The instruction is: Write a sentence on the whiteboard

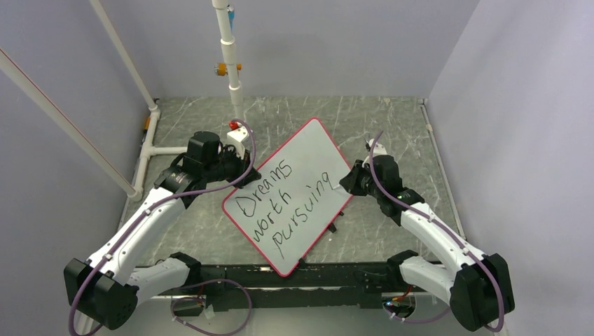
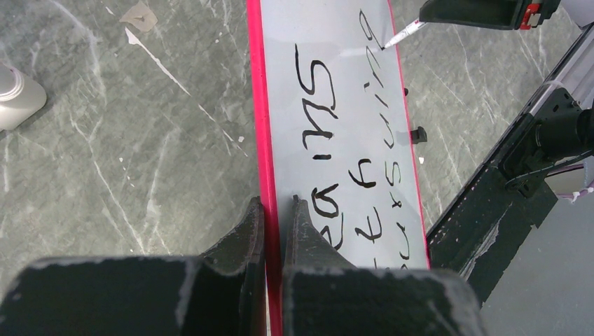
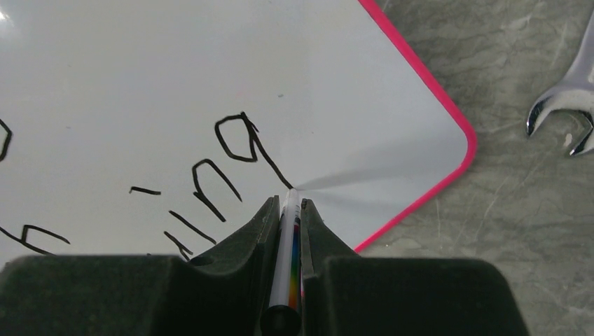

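On the grey marbled worktop point(image 1: 392, 119), the left end effector point(image 2: 276, 204) is pinched narrow on the red rim of the whiteboard point(image 1: 316, 148), which lies slanted between the arms. The sentence point(image 1: 284, 206), "Dreams worth pursuing", runs along the board's long axis towards the nearer right arm. The right end effector point(image 3: 287, 201) grips a marker pen point(image 3: 287, 252), its tip at the final g's tail and the lettering just to its left.

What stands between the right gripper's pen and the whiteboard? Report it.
Nothing visible. The pen in the right gripper has its tip at the whiteboard, at the tail of the last g of the sentence. The wrench lies off it, on the table.
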`<state>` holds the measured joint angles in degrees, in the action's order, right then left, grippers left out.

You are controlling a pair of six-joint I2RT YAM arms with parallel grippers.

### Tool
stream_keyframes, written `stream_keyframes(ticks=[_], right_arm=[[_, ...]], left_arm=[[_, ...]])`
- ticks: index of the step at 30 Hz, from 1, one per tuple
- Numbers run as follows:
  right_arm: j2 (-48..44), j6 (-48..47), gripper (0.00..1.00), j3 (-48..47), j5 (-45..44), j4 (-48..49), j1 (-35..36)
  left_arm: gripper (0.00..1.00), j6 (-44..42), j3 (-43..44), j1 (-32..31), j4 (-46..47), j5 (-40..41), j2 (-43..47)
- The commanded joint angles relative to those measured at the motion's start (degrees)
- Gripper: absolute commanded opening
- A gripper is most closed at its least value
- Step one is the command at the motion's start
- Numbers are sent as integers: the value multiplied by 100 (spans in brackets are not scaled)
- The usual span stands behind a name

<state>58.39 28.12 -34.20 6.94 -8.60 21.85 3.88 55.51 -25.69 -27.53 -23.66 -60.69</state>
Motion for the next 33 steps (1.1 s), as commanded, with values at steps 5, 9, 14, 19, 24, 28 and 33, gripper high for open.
stream_keyframes(ticks=[5, 9, 14, 19, 24, 28, 33], right_arm=[[-187, 86, 0, 391, -71, -37, 2], [-246, 136, 0, 478, -14, -19, 3], [-323, 210, 0, 574, 90, -10, 11], [-419, 343, 0, 673, 238, 42, 12], [-390, 450, 0, 593, 392, 117, 28], [-321, 507, 0, 380, 515, 165, 45], [-275, 563, 0, -142, 686, 51, 71]], left_arm=[[0, -660, -51, -135, -208, 254, 57], [0, -658, -49, -131, -209, 265, 57], [0, -660, -49, -137, -207, 274, 48], [0, -670, -51, -135, -214, 290, 46], [0, -672, -48, -133, -218, 292, 48], [0, -670, -49, -134, -217, 301, 50], [0, -674, -51, -138, -225, 340, 48]])
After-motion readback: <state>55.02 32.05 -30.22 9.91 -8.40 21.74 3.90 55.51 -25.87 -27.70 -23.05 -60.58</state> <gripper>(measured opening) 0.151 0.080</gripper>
